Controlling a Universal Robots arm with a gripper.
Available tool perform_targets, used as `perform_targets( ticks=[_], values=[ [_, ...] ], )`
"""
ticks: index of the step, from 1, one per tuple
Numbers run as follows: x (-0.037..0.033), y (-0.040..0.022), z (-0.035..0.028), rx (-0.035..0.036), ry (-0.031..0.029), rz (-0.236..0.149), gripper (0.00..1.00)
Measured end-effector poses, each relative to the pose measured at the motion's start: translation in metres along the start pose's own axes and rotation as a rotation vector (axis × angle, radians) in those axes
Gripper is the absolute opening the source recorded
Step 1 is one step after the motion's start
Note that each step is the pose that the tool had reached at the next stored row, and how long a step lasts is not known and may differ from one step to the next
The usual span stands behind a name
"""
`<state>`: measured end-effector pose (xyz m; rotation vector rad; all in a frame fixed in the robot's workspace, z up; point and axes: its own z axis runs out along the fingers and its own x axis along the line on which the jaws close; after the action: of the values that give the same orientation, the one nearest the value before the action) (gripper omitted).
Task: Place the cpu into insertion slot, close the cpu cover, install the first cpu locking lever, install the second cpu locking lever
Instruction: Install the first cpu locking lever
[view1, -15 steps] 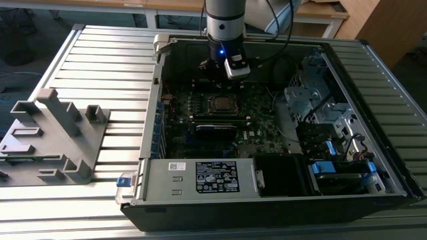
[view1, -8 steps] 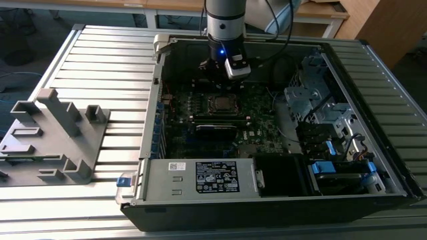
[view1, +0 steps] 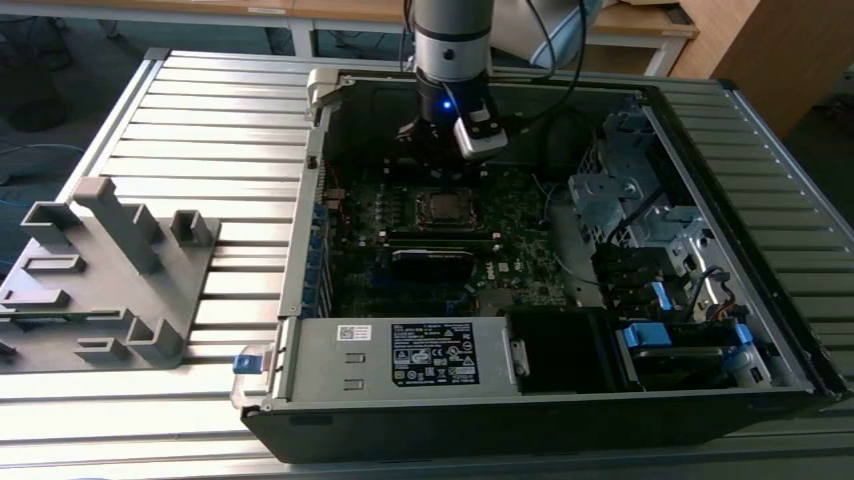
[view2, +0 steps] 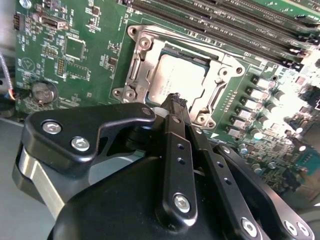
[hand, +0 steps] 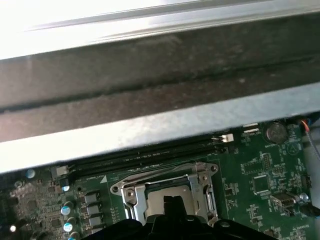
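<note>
In the exterior view I am hanging my hand (view1: 438, 165) inside the open computer case (view1: 747, 330) on the slatted bench (view1: 187, 120), directly above the insertion slot (view1: 443, 206) near the middle of the motherboard (view1: 514, 262), so that I am working straight down on it. In the second wrist view my fingers (view2: 176, 107) are pressed together to one narrow tip, gripping nothing, and that tip is hovering over the near edge of the slot; the cpu (view2: 176, 80) is already lying flat inside the slot, with the cpu cover (view2: 142, 60) framing it. In the first wrist view my closed fingertips (hand: 173, 204) are sitting in front of the slot's centre, with the case wall (hand: 150, 85) rising behind the slot.
</note>
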<state>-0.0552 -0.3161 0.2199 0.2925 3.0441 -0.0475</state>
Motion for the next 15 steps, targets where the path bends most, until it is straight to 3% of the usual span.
perform_targets(
  ticks=[2, 3, 10, 15],
  values=[
    [-0.0003, 0.0001, 0.0002, 0.0018, 0.0084, -0.009, 0.11],
    [-0.0004, 0.0001, 0.0001, 0.0022, 0.0099, -0.012, 0.11],
    [-0.0008, 0.0002, 0.0004, 0.0013, 0.0100, -0.019, 0.11],
    [-0.0047, 0.0009, 0.0007, 0.0012, 0.0100, -0.019, 0.11]
  ],
)
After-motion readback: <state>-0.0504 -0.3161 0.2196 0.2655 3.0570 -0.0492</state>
